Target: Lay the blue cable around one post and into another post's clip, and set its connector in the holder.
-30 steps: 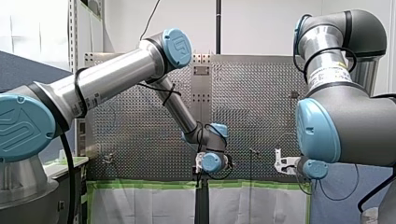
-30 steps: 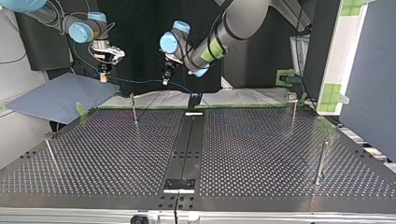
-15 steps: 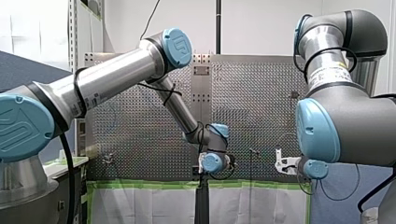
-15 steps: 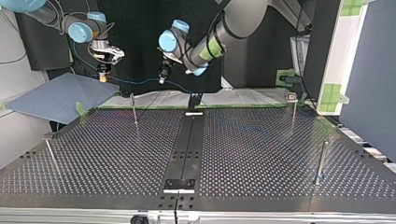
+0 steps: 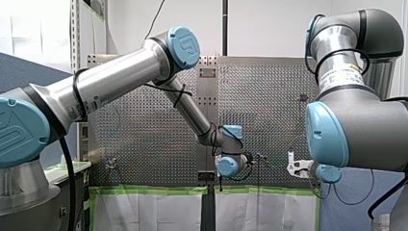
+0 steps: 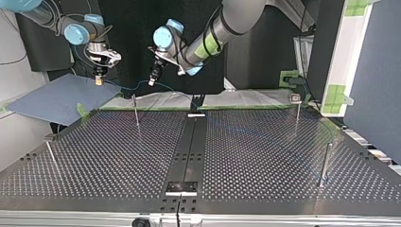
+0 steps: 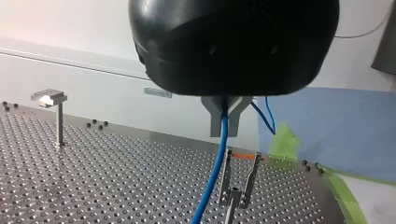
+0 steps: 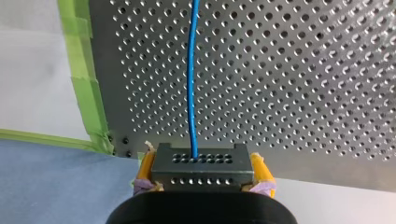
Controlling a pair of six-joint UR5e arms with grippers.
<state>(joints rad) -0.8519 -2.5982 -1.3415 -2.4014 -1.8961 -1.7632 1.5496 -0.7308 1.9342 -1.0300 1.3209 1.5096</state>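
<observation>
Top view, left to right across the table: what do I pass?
Leaning post → my right gripper, shut on the connector → thin post → my left gripper, on the blue cable → black centre block → flat-topped post → thick post.

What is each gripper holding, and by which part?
My right gripper clamps the connector by its two sides; my left gripper pinches the blue cable partway along its length.

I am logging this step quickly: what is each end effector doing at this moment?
Left end effector: closed on the blue cable.
Right end effector: closed on the connector.
</observation>
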